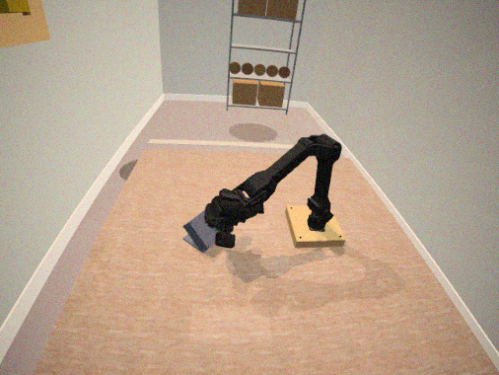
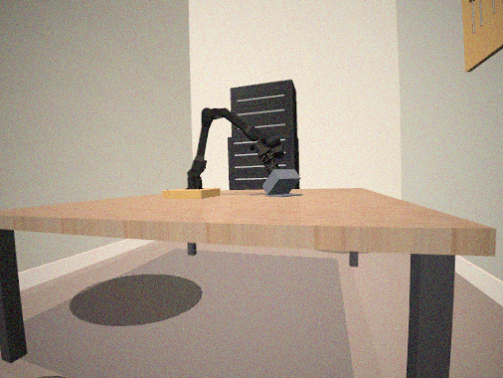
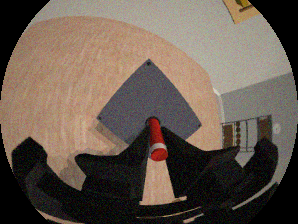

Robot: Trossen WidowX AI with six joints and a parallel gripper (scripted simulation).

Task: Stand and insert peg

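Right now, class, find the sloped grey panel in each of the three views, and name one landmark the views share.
Top: the sloped grey panel lies left of centre, partly under the gripper.
Exterior: it sits at mid-frame on the table's far side, right of the yellow base plate.
Wrist: it fills the centre as a diamond, with the red peg pointing at it.
Shared landmark: the wooden table.

Peg (image 3: 156, 141) tip hidden against panel (image 3: 133, 106)
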